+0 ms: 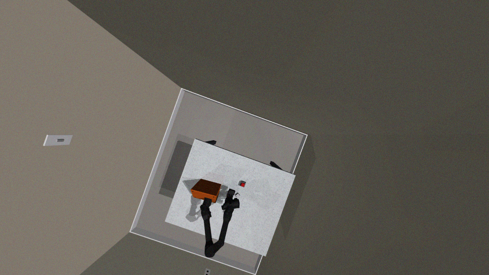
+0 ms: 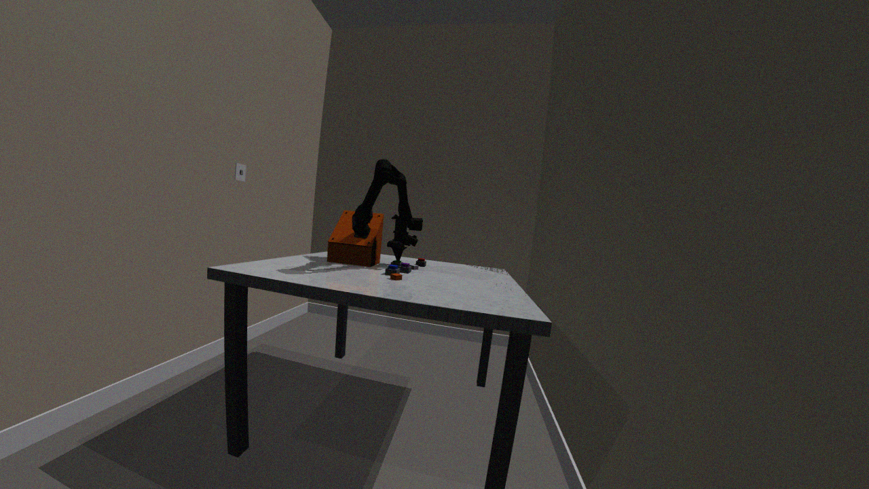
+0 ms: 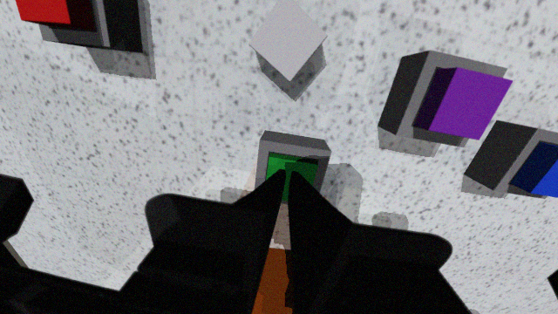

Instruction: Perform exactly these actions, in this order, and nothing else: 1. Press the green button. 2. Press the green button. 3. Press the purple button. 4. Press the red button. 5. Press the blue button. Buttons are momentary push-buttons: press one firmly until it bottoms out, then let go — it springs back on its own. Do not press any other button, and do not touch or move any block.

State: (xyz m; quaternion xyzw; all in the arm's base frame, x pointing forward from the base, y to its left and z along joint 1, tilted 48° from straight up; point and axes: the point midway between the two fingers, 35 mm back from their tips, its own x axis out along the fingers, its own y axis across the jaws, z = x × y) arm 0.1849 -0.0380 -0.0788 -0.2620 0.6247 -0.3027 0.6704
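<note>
My gripper [image 2: 398, 261] [image 3: 287, 176] is shut and empty, pointing down. Its tips are at the green button [image 3: 275, 163], over the middle of the cap, and seem to touch it. The green cap looks sunk into its grey housing; the fingers hide its lower part. The purple button [image 2: 405, 265] [image 3: 471, 105] stands to the right in the wrist view, cap raised. The blue button [image 2: 394, 267] [image 3: 549, 180] is beyond it, cut by the right edge. The red button [image 1: 242, 184] [image 2: 421, 260] [image 3: 44, 10] is at the top left of the wrist view, partly cut off.
A pale grey block [image 3: 289, 41] lies beyond the green button, between the red and purple ones in the wrist view. An orange block [image 2: 396, 276] lies near the blue button. The large orange base box [image 1: 205, 188] [image 2: 347, 252] stands on the table [image 1: 273, 194] [image 2: 474, 288].
</note>
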